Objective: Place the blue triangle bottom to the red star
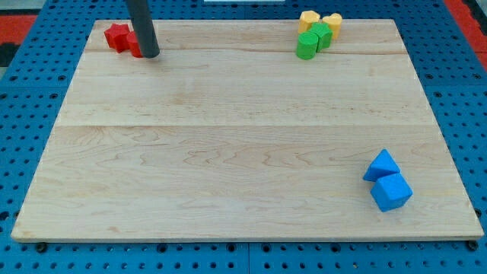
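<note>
Our tip [149,55] sits up at the view's top left, just right of the red star [116,36] & touching or hiding a 2nd red block [135,46], shape unclear. No pincer on this rig, just a bare rod, so nothing held. Blue triangle [381,165] lies way off at the view's bottom right, against a blue cube [391,192]. So it's a long diagonal run down-right; we'd want to get beyond the triangle, then shove it back up-left toward the star.

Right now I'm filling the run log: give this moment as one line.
my tip: top left, beside red star | blue triangle: bottom right, far from tip, touching blue cube | placement: not yet done
</note>
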### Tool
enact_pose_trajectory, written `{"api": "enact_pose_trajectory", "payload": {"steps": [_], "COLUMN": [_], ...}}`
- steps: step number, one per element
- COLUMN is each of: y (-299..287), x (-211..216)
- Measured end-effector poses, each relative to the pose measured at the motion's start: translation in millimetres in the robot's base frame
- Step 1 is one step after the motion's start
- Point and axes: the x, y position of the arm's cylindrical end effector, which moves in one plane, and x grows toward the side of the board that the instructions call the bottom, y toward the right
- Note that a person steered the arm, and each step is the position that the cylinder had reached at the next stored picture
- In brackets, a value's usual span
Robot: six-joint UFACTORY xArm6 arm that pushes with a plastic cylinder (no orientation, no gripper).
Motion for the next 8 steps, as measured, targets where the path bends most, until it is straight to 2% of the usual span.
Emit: {"api": "enact_pose_trajectory", "payload": {"steps": [1, 2, 3, 4, 5, 6, 8], "y": [48.7, 160.7, 247.6, 328.8, 395.2, 419.4, 390.5], "x": [34.4, 72.6, 105.7, 121.0, 196.6, 267.2, 261.9]}}
